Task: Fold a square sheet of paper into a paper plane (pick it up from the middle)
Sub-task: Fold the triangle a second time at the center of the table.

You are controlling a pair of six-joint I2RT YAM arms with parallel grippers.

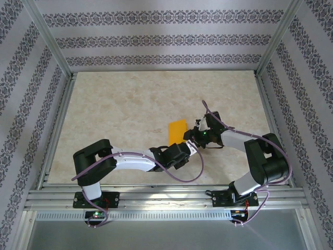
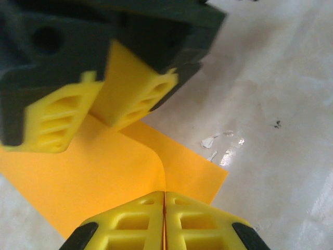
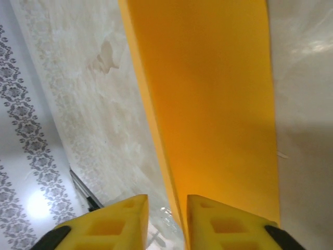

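beige marbled table [image 1: 119,104], pattern-striped walls [image 1: 156,39], orange paper [image 1: 177,131] near centre

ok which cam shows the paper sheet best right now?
Left wrist: the paper sheet shows its bend, pinched in the left gripper, with a flap inside the open right gripper. Top external: small, near end hidden behind grippers. Right wrist: close-up, one edge.

Beige marbled table [image 1: 130,99], floral-striped walls [image 1: 156,41], aluminium rails [image 1: 156,200]

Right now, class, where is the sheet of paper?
Top view: the sheet of paper sits on the table, near its centre, with the left gripper, jaws shut, holding it and the right gripper open around its edge.
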